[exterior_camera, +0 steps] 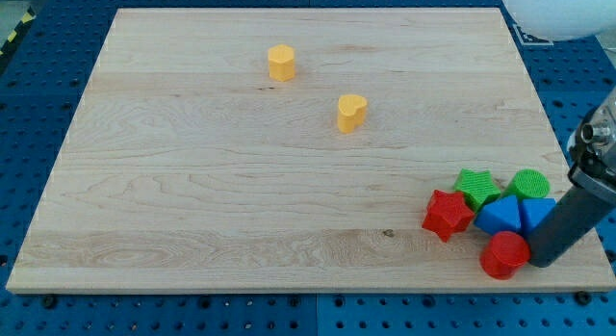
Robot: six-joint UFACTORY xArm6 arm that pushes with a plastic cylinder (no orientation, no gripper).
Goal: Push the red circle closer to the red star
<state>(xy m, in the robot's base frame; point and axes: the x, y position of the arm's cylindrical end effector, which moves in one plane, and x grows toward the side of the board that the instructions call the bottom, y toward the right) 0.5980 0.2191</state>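
Dark rod slanting down from the view's right, my tip (541, 262) low

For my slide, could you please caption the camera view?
My tip rests at the right of the red circle, the red star up-left.

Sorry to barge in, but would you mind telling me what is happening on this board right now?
I am a single arm pushing blocks with a rod. My tip sits at the right side of the red circle, near the wooden board's bottom right corner. The red star lies up and left of it, apart. Green and blue blocks cluster just above; two yellow blocks sit far off toward the top.
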